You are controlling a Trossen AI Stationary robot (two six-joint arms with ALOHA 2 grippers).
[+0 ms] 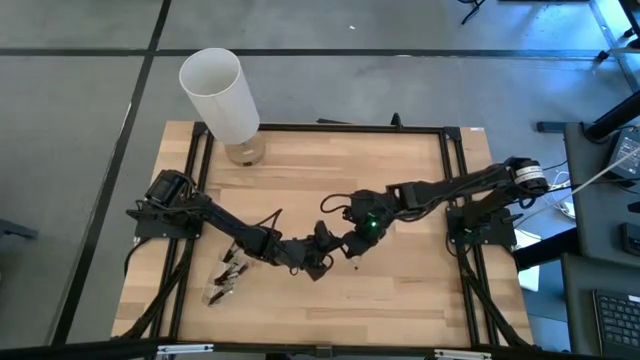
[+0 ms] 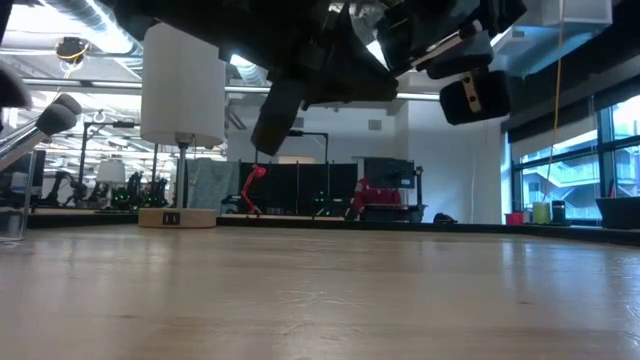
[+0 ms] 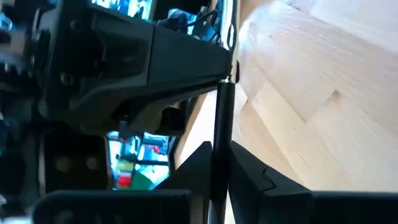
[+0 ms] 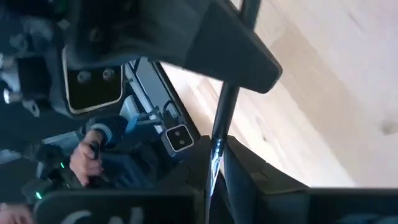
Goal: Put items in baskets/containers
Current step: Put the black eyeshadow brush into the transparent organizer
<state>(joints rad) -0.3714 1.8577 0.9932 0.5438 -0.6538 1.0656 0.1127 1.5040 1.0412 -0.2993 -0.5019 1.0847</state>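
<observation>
One thin dark makeup brush [image 3: 222,118] runs between both grippers above the middle of the table. My left gripper [image 1: 316,252] and my right gripper [image 1: 346,240] meet tip to tip there, each shut on this brush. The brush [image 4: 225,112] also shows in the right wrist view, running on past the other gripper. The transparent cup [image 1: 224,278] lies near the table's near left, with several brushes [image 1: 232,262] in and around it. Their pale-ended tips [image 2: 52,116] show at the low view's left edge. My left gripper pinches the brush's shaft [image 3: 216,167] between its two fingers, which lie across the shaft. The brush is lifted clear of the table. My right gripper pinches the same shaft [image 4: 217,149] between its two fingers, coming from the table's right side. The shaft runs on into the other gripper.
A tall white-shaded lamp [image 1: 220,95] stands at the table's far left, with a round wooden base [image 1: 243,152] at its foot. A dark frame [image 1: 450,135] borders the wooden table. Bare wood [image 1: 400,290] lies near and right of the grippers. A person's hand [image 4: 84,158] shows beyond the table.
</observation>
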